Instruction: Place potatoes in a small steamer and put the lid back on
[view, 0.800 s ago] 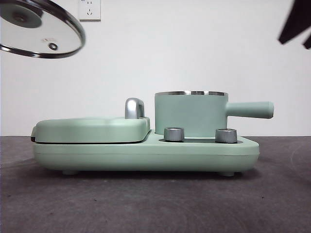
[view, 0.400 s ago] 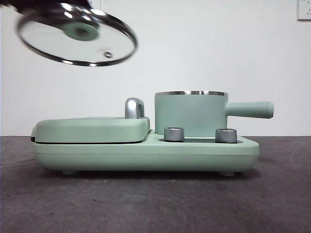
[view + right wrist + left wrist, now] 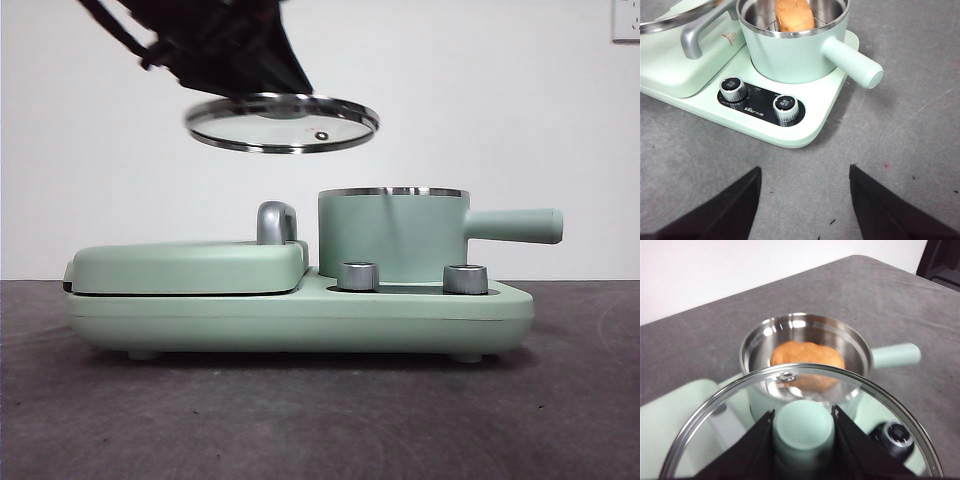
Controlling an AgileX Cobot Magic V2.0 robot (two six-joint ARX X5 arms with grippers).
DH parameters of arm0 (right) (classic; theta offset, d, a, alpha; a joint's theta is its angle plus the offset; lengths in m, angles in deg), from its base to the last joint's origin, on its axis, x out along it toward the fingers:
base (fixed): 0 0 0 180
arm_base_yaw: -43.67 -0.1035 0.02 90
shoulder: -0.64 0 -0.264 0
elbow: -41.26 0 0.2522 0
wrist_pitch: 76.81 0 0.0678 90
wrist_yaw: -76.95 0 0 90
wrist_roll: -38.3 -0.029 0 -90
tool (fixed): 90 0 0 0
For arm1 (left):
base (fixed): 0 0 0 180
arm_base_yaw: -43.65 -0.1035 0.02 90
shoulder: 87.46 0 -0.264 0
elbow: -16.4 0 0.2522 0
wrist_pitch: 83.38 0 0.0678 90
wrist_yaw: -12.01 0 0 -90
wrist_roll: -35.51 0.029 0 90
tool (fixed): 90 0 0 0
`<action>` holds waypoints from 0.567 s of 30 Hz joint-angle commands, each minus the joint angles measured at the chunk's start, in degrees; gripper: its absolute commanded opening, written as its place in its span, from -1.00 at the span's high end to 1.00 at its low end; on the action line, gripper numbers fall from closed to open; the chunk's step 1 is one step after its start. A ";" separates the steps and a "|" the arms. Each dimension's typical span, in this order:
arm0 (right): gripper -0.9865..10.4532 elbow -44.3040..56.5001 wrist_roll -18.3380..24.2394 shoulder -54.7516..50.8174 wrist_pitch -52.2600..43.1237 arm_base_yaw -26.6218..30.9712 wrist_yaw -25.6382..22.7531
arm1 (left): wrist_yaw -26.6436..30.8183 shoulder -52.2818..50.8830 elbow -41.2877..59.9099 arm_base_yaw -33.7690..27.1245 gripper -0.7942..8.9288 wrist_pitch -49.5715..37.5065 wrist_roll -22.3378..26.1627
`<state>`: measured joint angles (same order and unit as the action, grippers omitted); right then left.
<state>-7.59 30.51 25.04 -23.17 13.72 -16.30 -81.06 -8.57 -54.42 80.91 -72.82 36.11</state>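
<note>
Left gripper clamping glass lid by knob, hovering beside steamer rim, potato sitting inside; right gripper waiting, jaws apart.

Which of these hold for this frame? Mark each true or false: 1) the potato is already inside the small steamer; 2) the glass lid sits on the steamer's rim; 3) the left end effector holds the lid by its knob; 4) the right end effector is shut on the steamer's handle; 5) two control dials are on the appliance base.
1) The potato lies inside the small steamer: true.
2) The lid sits on the rim: false; it hangs in the air above and off to the griddle side.
3) The left end effector holds the lid's knob: true.
4) False; the right end effector is open over bare table, apart from the handle.
5) Two dials: true.
</note>
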 commanded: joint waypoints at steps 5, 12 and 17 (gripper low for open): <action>0.36 -0.20 -0.59 0.20 -0.07 -0.31 -1.01 | -0.04 10.93 -11.63 0.44 0.82 -2.32 3.26; 0.36 -0.20 -0.55 0.20 0.04 -0.28 -1.77 | -1.92 21.68 -23.32 0.44 0.82 -2.27 3.30; 0.36 -0.20 -0.55 0.17 0.26 -0.28 -1.77 | -2.89 27.36 -28.92 0.44 0.82 -2.40 3.30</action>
<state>-7.59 30.51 25.04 -22.87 13.72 -17.80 -83.36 17.66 -81.17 80.91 -73.35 38.95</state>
